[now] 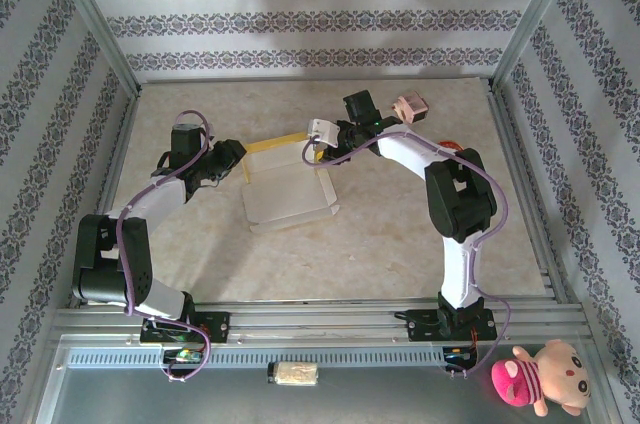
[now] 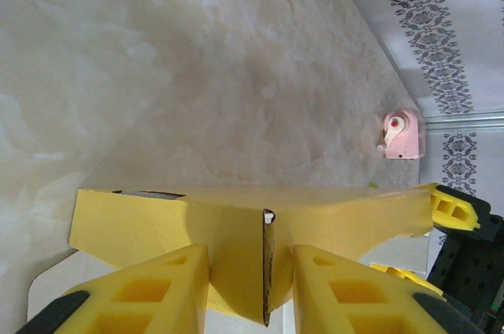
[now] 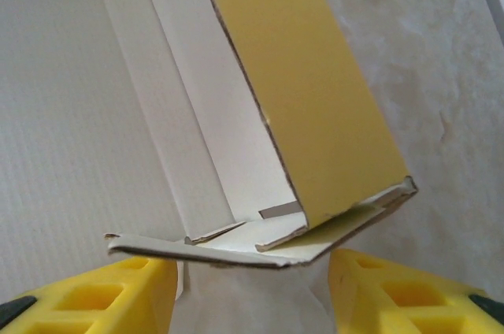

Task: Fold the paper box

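The paper box [image 1: 287,194] lies half-formed at the table's middle, with a white panel flat and a yellow wall [image 1: 272,143] raised along its far side. My left gripper [image 1: 236,156] sits at the box's left end. In the left wrist view its fingers [image 2: 169,287] stand apart, astride an upright yellow flap [image 2: 268,271] seen edge-on, pinching it. My right gripper [image 1: 318,149] is at the box's far right corner. In the right wrist view it [image 3: 252,283] is open, just below the bent end flap [image 3: 236,249] and the yellow side wall [image 3: 307,90].
A small pink box-like item [image 1: 410,107] stands at the back right of the table, also in the left wrist view [image 2: 402,134]. Patterned walls close in the table on three sides. A pink plush toy [image 1: 545,376] lies beyond the near rail.
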Controlling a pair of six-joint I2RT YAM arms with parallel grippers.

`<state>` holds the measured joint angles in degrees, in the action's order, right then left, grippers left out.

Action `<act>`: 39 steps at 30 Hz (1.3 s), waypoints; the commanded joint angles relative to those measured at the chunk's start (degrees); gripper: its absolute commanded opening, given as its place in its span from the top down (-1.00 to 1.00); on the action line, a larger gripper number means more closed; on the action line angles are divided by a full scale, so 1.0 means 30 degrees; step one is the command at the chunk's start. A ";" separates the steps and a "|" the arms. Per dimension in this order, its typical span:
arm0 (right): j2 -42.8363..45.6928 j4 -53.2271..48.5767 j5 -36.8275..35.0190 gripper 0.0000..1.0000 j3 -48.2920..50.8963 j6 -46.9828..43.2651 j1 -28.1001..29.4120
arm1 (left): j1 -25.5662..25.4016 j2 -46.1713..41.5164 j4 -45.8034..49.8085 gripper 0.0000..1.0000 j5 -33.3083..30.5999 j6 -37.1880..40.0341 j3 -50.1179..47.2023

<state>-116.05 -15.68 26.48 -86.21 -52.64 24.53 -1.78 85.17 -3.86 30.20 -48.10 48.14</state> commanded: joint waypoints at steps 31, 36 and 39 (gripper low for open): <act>-0.3070 -0.1423 -0.4839 0.33 -0.4482 0.7674 0.2221 | -0.0080 -0.0490 0.1627 0.36 -0.0134 0.0247 -0.0716; -0.3494 -0.2830 -0.8562 0.47 -0.5668 1.1176 0.3240 | -0.0080 -0.0570 0.0322 0.32 0.0596 -0.0938 -0.1052; -0.3449 -0.2954 -0.9667 0.40 -0.5642 1.3773 0.3673 | -0.0100 -0.0615 0.0344 0.30 0.0419 -0.0871 -0.1017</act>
<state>-125.21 -21.30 2.00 -101.95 -20.84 33.01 -1.76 83.29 -3.51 30.30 -49.84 46.41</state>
